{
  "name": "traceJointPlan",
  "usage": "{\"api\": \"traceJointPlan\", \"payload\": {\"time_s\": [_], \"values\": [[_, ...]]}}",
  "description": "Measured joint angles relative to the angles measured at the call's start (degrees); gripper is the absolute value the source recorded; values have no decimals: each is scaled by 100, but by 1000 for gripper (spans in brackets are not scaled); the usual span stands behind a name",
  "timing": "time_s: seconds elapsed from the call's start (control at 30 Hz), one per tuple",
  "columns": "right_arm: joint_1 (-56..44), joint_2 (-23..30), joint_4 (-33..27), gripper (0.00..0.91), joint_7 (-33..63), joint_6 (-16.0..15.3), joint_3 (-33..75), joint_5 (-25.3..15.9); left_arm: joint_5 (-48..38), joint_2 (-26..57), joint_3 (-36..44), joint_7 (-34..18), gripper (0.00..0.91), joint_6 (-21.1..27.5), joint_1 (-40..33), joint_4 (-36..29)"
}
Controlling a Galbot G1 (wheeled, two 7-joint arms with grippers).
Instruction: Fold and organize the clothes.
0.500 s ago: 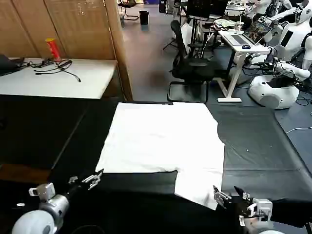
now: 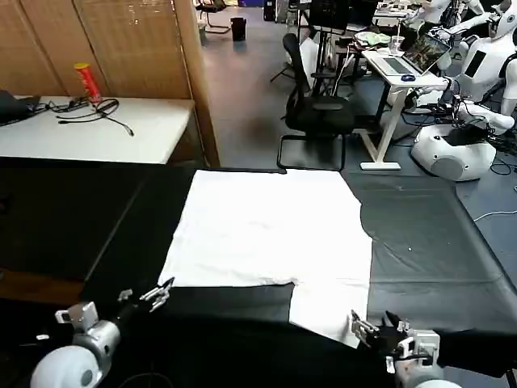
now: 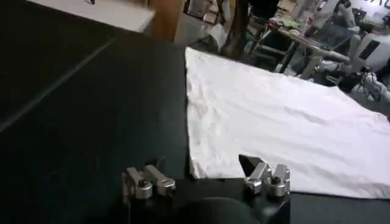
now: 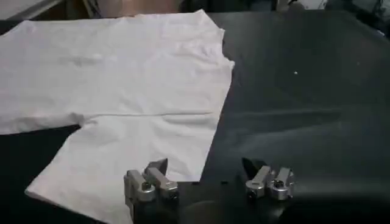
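Note:
The clothes are a single white T-shirt [image 2: 271, 234] lying flat on the black tablecloth [image 2: 420, 234], plain side up, with one part reaching toward the near edge on the right. My left gripper [image 2: 144, 297] hovers open just short of the shirt's near left corner [image 3: 198, 167]. My right gripper [image 2: 374, 325] is open at the shirt's near right corner [image 4: 201, 173], one finger over the white cloth and the other over the black cloth. In the wrist views the left gripper [image 3: 204, 176] and the right gripper [image 4: 206, 176] hold nothing.
A white desk [image 2: 89, 129] with a red can [image 2: 87, 81] and cables stands at the far left. Beyond the table are a black office chair [image 2: 319, 109], a laptop desk [image 2: 404, 69] and white robots [image 2: 460, 149]. Bare tablecloth lies to the shirt's right.
Both grippers have shifted slightly; the left a little lower, the right a little lower too. The shirt has not moved.

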Motion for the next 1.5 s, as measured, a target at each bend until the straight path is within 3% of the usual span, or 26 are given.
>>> {"api": "traceJointPlan", "payload": {"time_s": [0.03, 0.1, 0.17, 0.6, 0.83, 1.13, 1.33, 1.5], "values": [[-7, 4, 3, 283, 0, 1, -14, -7, 20, -2, 0, 5, 0, -11, 18, 6], [-29, 10, 16, 98, 0, 1, -27, -23, 53, -5, 5, 15, 0, -20, 35, 15], [-53, 10, 52, 59, -2, 0, -22, -25, 77, -5, 14, 33, 0, -20, 40, 20], [-490, -19, 687, 10, 253, -12, 122, -76, 160, -17, -4, -25, 0, 54, 204, -345], [-759, 8, 997, 0, 300, -11, 181, 5, 194, 49, -259, -166, 0, 20, 763, -835], [-574, -45, 969, 0, -103, -10, 229, 52, 251, -53, -463, -186, 0, -80, 1279, -1241], [62, -241, 530, 0, -381, 900, 244, 353, 280, -102, -474, -165, 0, -317, 1162, -1170], [664, -371, 27, 0, -419, 1349, 177, 525, 353, -260, -293, -93, 0, -699, 683, -955]]}}
